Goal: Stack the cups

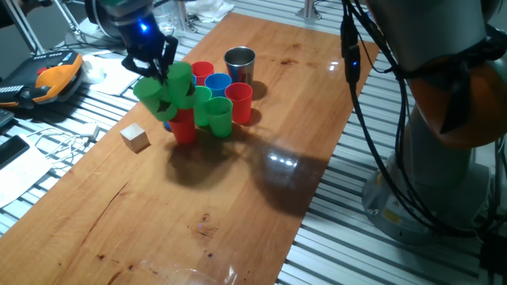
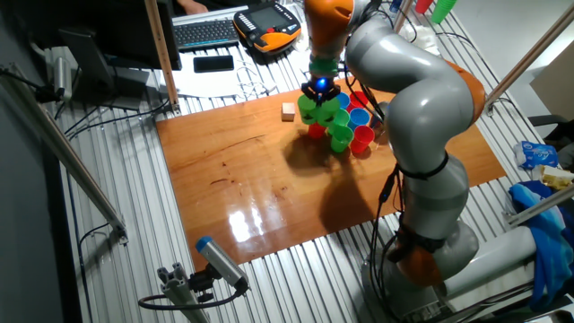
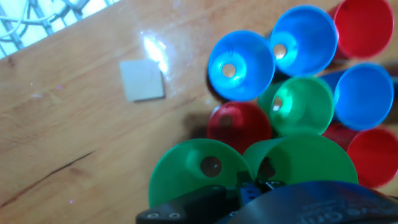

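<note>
— Where are the cups?

— Bunched together right under the claw [image 1: 156, 73]. One tilted green cup [image 1: 148, 91] hangs at the fingertips, off the table [image 1: 238, 206], mouth turned up towards the hand camera. A second green cup [image 1: 181, 79] sits tight against it, also high up at the claw.

— So the claw is pinching something?

— It looks clamped on the rim of the tilted green cup. In the hand view a dark finger [image 3: 186, 208] lies across the near edge of that cup, just where the two green rims meet. The tips themselves are blurred there, so I cannot say whether the second rim is caught as well.

— And the rest?

— Lower down, just past the fingertips, a red cup [image 3: 239, 124] and a third green one [image 3: 305, 106] stand upright and touching. Beyond them are two blue cups [image 3: 241, 65] side by side, with another blue [image 3: 367, 93] and more red ones [image 3: 364, 28] at the far edge of the bunch. All of them stand mouth up.

— The steel cup?

— The steel cup [image 1: 239, 63] is on the far side of the bunch from the claw, upright, next to a blue one.

— Anything else nearby?

— A cube [image 1: 135, 137], on the wood to one side of the claw, apart from the cups.
</note>
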{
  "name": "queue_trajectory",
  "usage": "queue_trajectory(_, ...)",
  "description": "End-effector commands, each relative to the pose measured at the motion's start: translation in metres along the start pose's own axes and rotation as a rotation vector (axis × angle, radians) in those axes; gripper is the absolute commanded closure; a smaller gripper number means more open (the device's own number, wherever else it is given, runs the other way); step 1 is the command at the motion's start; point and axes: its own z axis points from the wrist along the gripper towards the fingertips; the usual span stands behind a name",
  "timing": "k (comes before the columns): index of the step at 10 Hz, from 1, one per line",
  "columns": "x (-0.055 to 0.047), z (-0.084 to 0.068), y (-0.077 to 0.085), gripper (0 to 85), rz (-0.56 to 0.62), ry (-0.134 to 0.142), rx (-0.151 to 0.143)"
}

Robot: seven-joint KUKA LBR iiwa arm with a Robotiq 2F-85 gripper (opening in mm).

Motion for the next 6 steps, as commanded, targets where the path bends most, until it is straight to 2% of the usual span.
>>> queue_trajectory(1,-0.004,0.003,-0.002,85.0,-0.013,-0.006,0.010)
queue_trajectory(3,-0.014,0.009,-0.011,85.0,-0.050,-0.015,0.020)
queue_trajectory(4,-0.020,0.012,-0.016,85.0,-0.073,-0.021,0.034)
queue_trajectory(6,-0.027,0.018,-0.021,85.0,-0.095,-0.023,0.030)
